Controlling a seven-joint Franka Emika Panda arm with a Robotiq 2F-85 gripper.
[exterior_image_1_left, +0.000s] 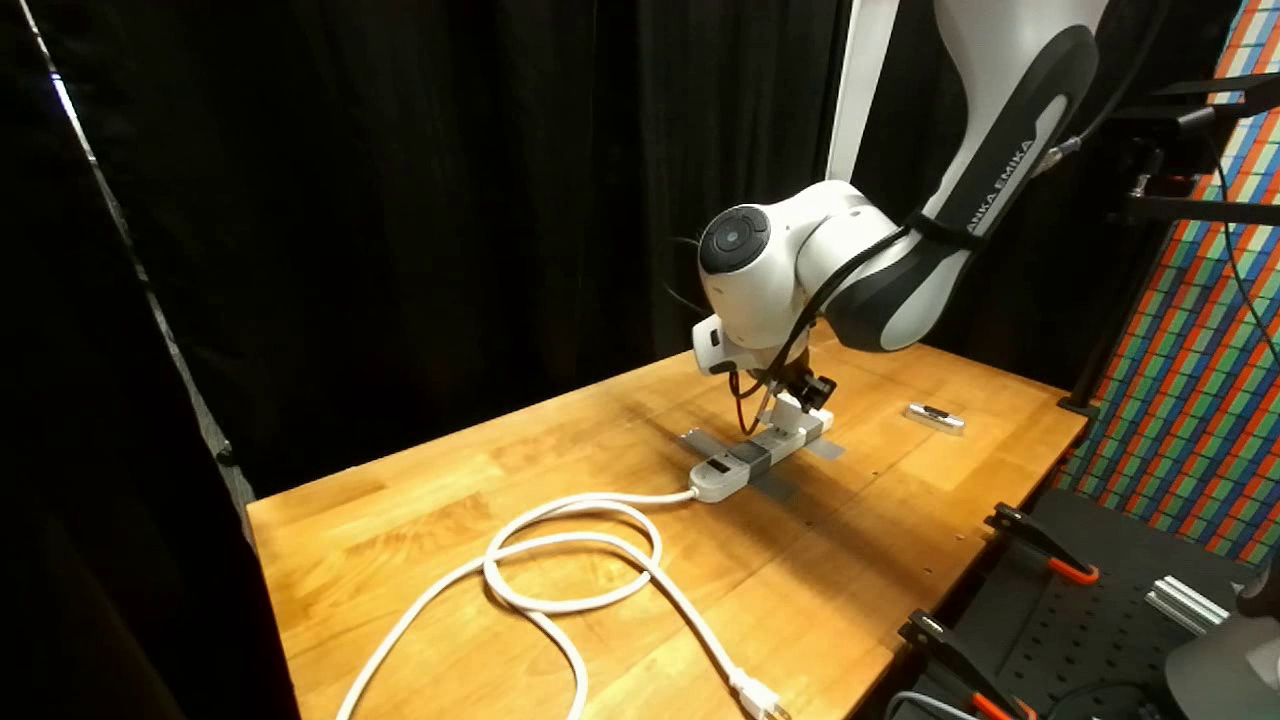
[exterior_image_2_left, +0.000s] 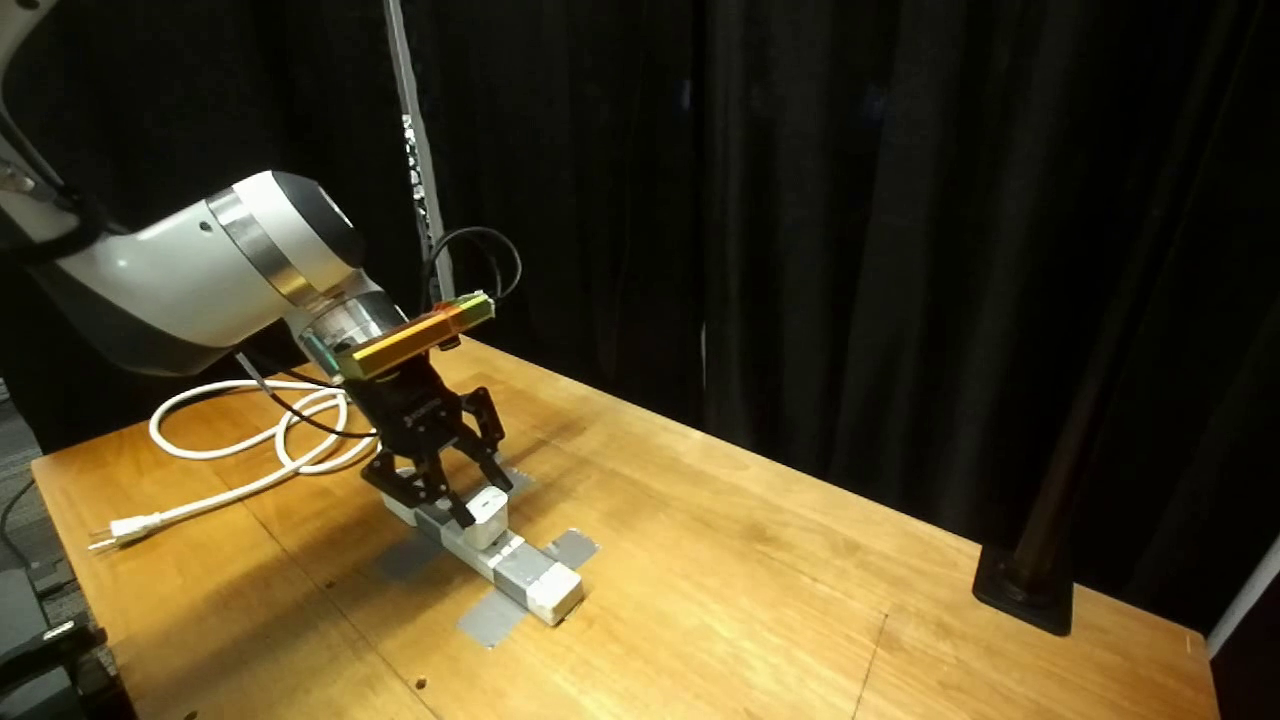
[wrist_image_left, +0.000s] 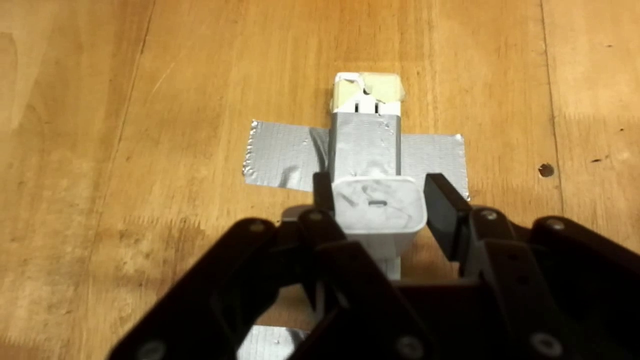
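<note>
The wooden table (exterior_image_1_left: 850, 540) bears a power strip (exterior_image_1_left: 772, 441).

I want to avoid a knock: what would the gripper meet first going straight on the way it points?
The gripper would probably meet the white charger between its jaws first, then the power strip beneath; depth is unclear.

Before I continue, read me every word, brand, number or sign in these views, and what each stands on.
"ANKA EMIKA": on the robot arm, in an exterior view; any letters before it don't show.
Faint lettering on the black body of the hand, in an exterior view: too blurred to read.
Dark mark on the small silver bar: too small to read.
White charger, power strip: no readable text.
</note>
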